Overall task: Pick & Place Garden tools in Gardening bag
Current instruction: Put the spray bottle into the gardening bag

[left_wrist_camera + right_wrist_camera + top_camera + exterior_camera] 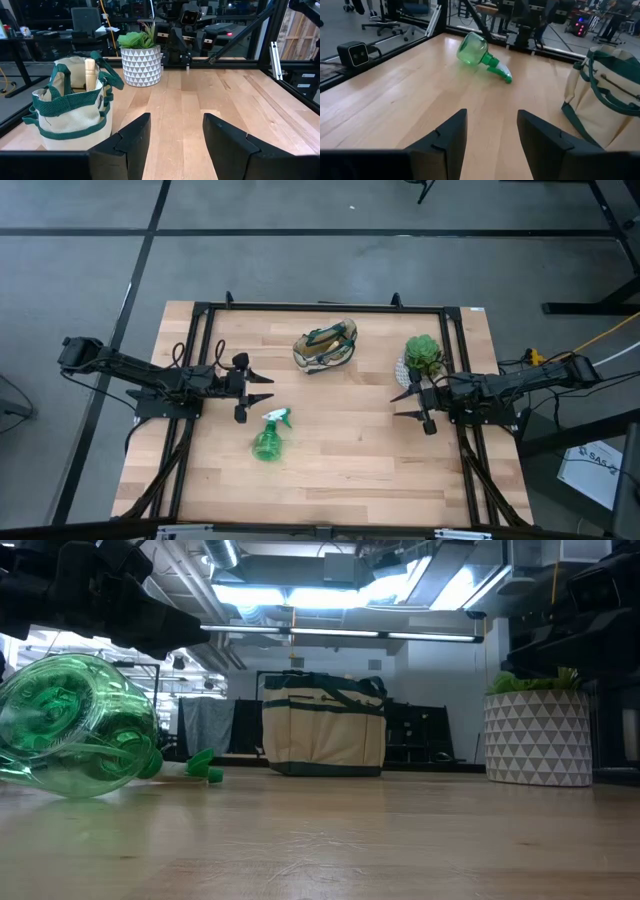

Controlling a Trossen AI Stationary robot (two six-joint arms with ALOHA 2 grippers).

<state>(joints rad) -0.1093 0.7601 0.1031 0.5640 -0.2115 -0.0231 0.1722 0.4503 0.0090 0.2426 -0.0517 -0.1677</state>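
The green translucent spray bottle (269,436) lies on its side on the table, nozzle toward the far edge, also seen in the right wrist view (479,54). The beige gardening bag (326,345) with green trim stands at the far middle; a wooden handle (90,73) sticks up out of its mouth. My left gripper (262,389) hovers open at the table's left, above and left of the bottle. My right gripper (402,406) hovers open at the right, beside the potted plant. Neither touches anything.
A leafy potted plant (423,357) in a white patterned pot stands at the far right, close to my right arm. A black frame (320,307) runs along the table's sides. Bare wood lies in the middle and near part of the table.
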